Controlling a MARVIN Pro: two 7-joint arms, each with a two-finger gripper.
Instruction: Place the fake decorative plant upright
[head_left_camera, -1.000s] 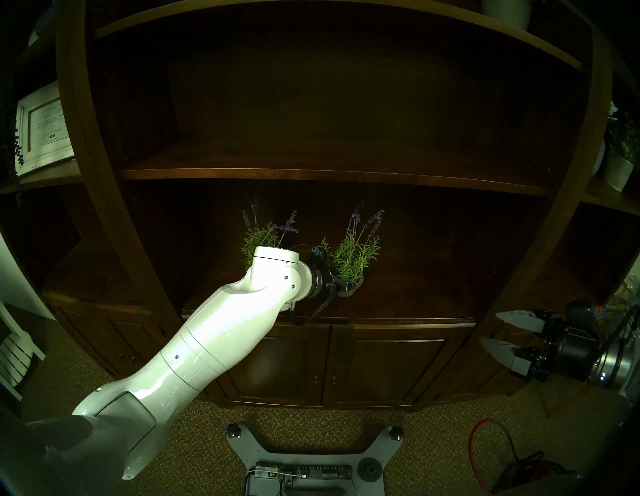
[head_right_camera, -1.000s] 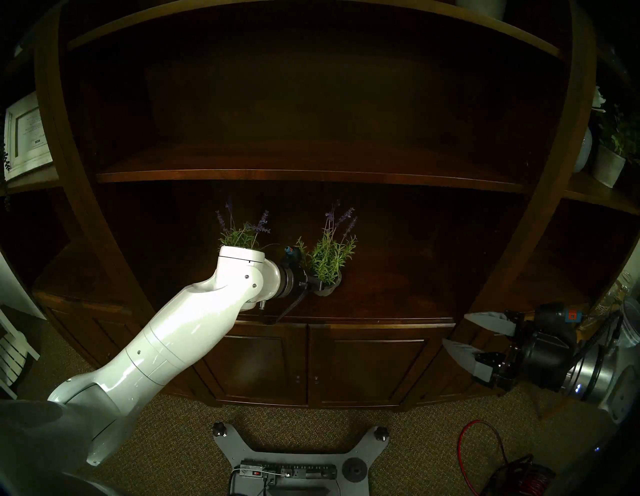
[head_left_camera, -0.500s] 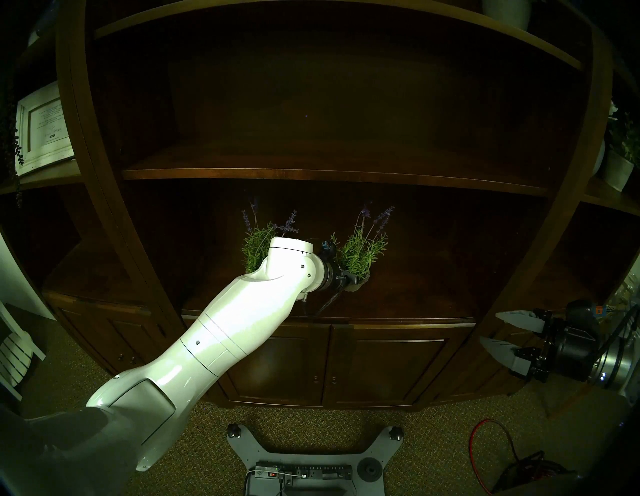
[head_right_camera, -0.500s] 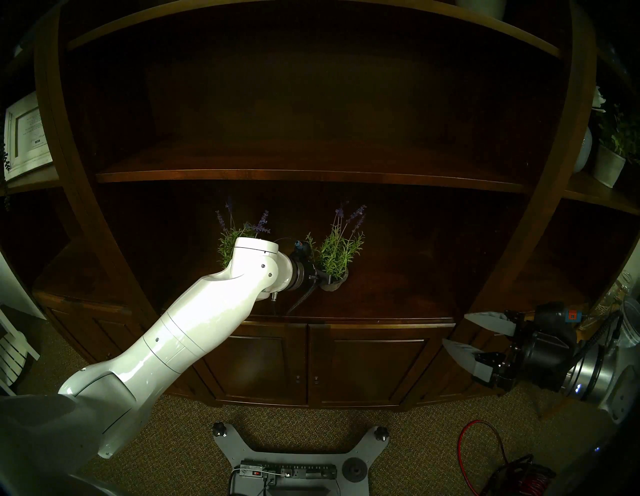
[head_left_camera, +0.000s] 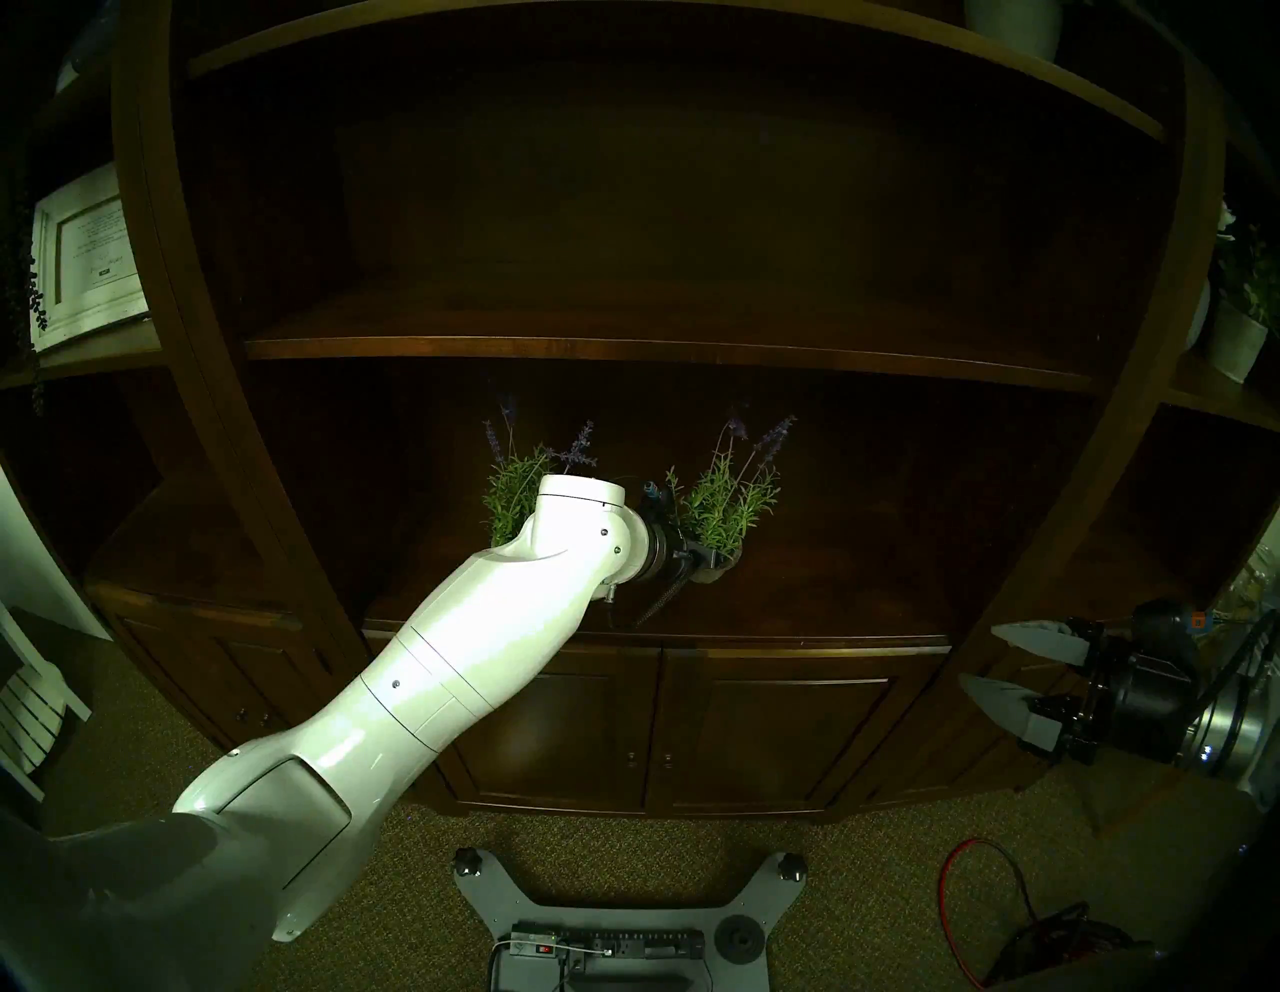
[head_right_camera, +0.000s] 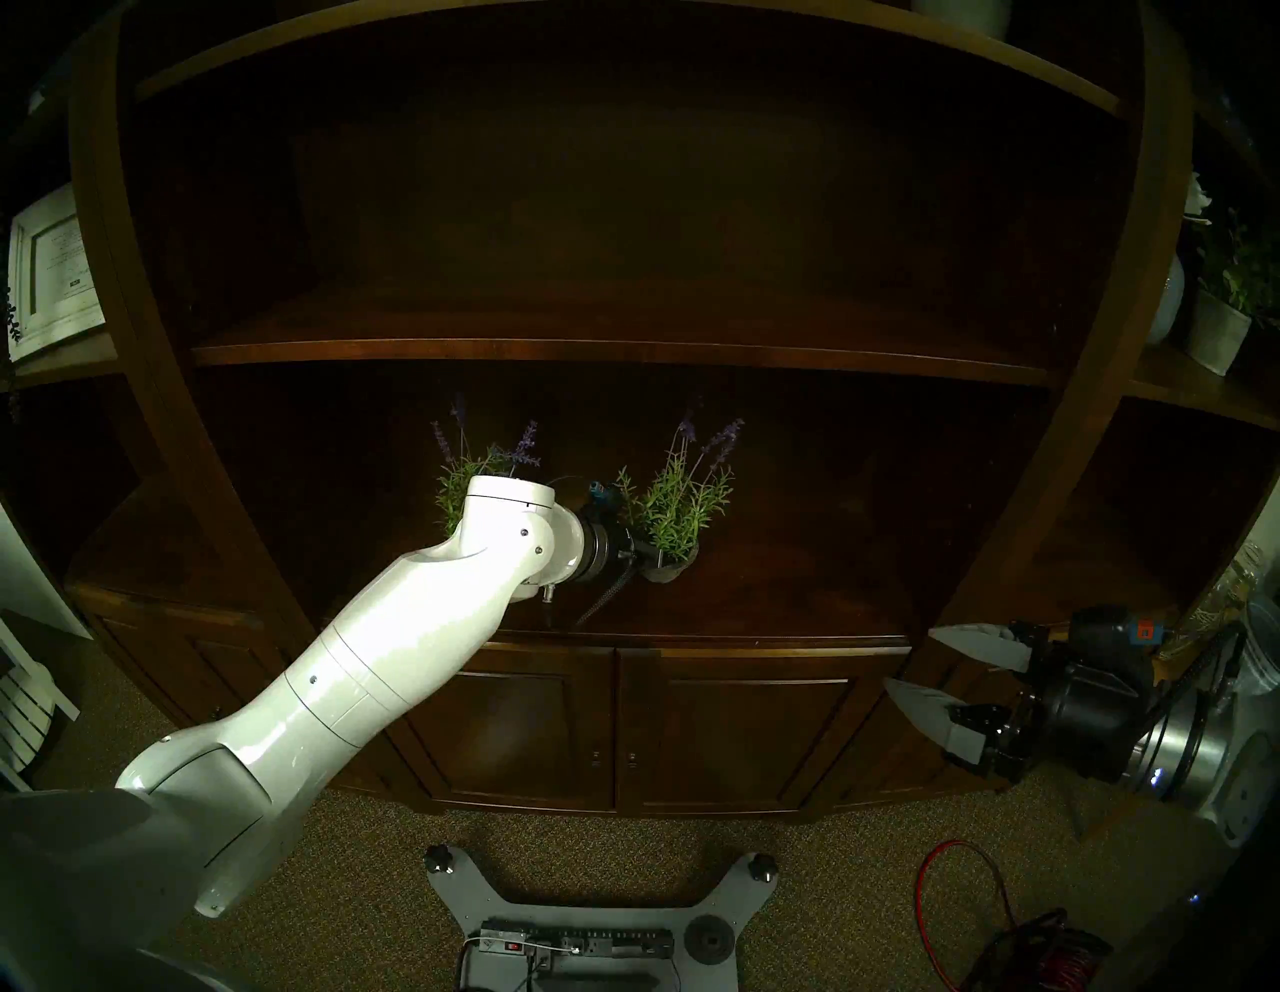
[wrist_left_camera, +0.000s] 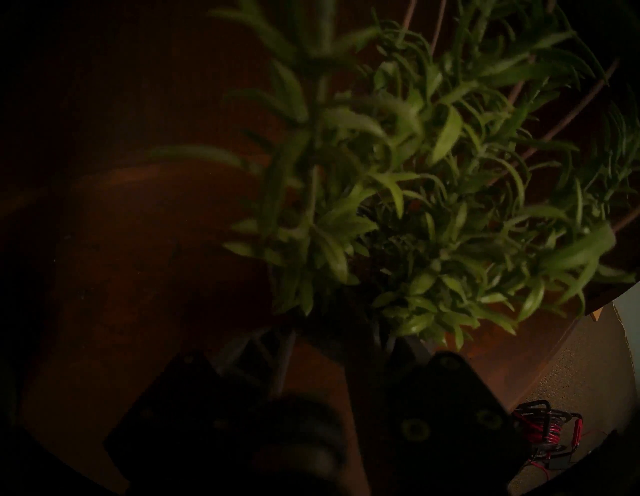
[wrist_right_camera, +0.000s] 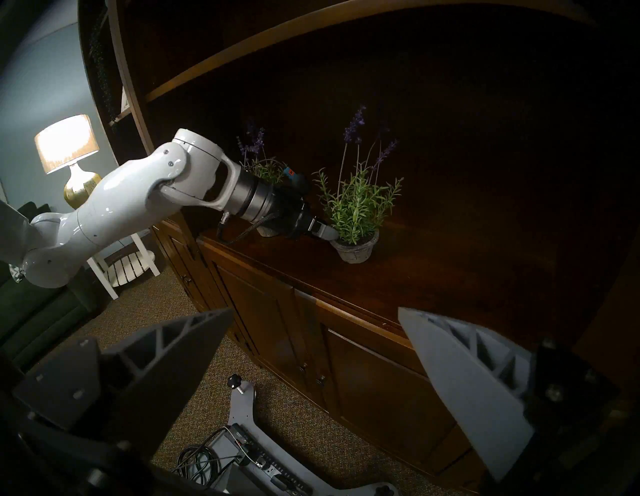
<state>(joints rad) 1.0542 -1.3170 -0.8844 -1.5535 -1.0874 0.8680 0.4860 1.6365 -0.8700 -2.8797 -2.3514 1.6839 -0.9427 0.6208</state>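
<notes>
The fake lavender plant (wrist_right_camera: 358, 204) stands upright in its pot (wrist_right_camera: 355, 248) on the cabinet's shelf (wrist_right_camera: 433, 277), and, with the left gripper's (wrist_right_camera: 329, 233) jaws at the rim, whether clamped or parted I cannot tell in this gloom, a crooked withdrawal could snag and tip it.

arms: glossy white shells (head_left_camera: 443, 665) | wrists: black, braided cable (wrist_right_camera: 247, 231) | claws: grey ribbed fingers (wrist_right_camera: 460, 374)

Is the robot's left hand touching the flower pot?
Touching. In the right wrist view a finger of the left hand rests against the rim of the gray pot.
</notes>
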